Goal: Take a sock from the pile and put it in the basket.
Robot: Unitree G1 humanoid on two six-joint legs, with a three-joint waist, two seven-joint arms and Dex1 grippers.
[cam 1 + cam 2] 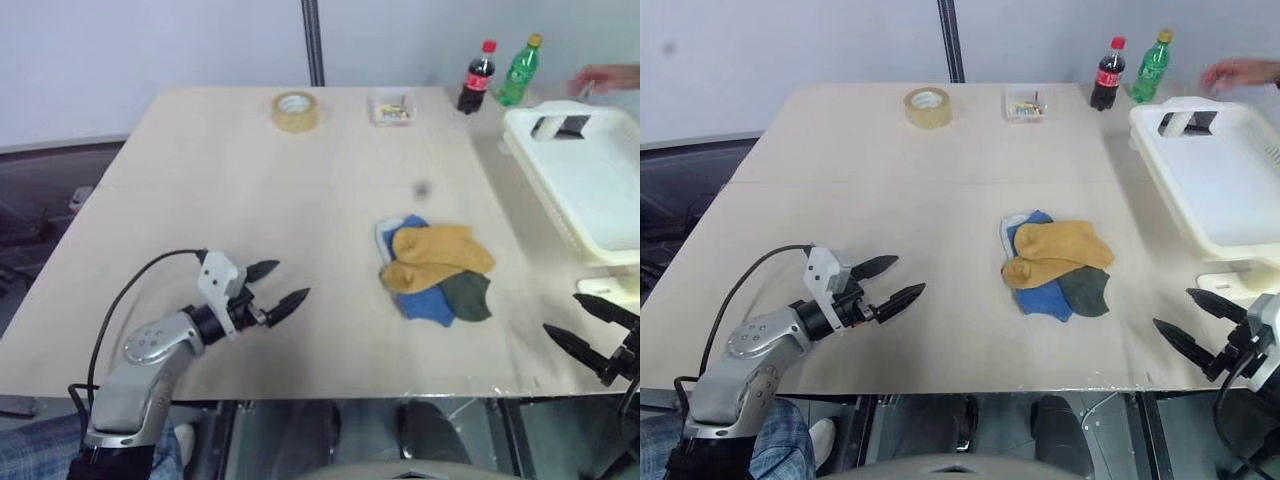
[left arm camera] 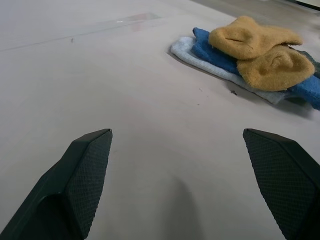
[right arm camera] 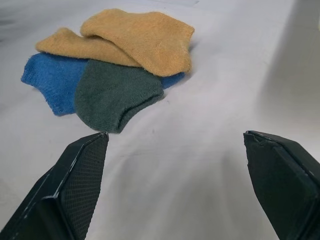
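Right wrist view looks over the right hand (image 3: 175, 185), jaws spread wide and empty, low above the bench (image 1: 250, 200) near its front right corner, aimed at the pile (image 1: 436, 270). The left hand (image 1: 280, 285), equally wide and empty, hovers near the front edge, well apart from the socks. The pile sits right of the bench's middle; the basket (image 1: 600, 190) stands along the right edge. The socks overlap, so a pinch could likely drag up two at once, or slide off the flat fabric.

Mustard, blue, dark green pile (image 1: 436, 271), white basket (image 1: 590, 195), black pincer (image 1: 284, 285)
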